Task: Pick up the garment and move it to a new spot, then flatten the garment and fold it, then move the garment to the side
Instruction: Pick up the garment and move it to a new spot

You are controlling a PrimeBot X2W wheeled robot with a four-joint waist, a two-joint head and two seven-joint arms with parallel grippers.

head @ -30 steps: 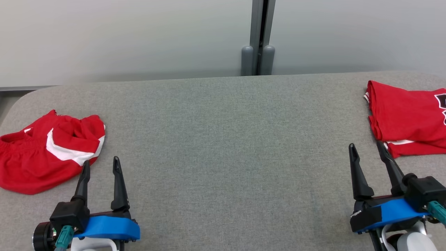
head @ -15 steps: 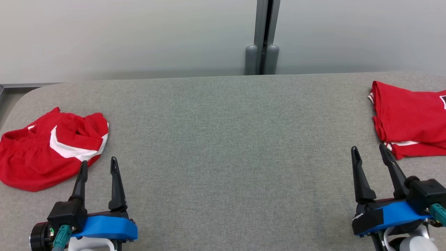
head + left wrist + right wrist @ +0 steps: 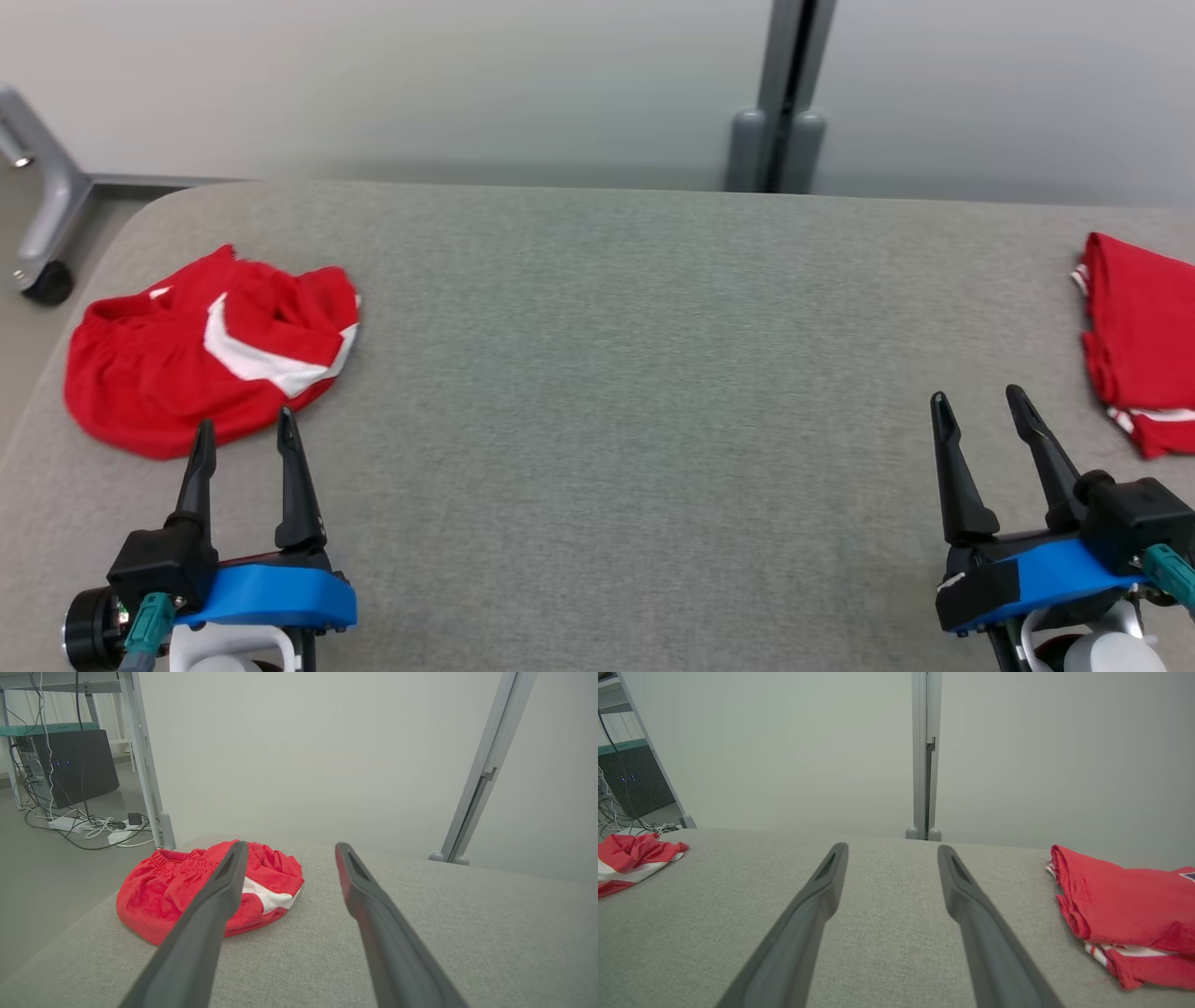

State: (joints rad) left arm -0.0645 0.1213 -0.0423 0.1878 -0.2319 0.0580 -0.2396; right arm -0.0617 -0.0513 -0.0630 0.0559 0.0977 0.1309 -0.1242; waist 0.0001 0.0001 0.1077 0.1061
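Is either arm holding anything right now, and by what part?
Nothing. Both arms' jaws stand open and empty; the red shorts lie free on the table.

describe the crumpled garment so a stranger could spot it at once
Take the grey padded table. Near its left end, just beyond the left gripper, lies a rumpled red garment with an elastic waistband and a white stripe. The folded red garment at the right end is flat and neat; this one is bunched in a heap.
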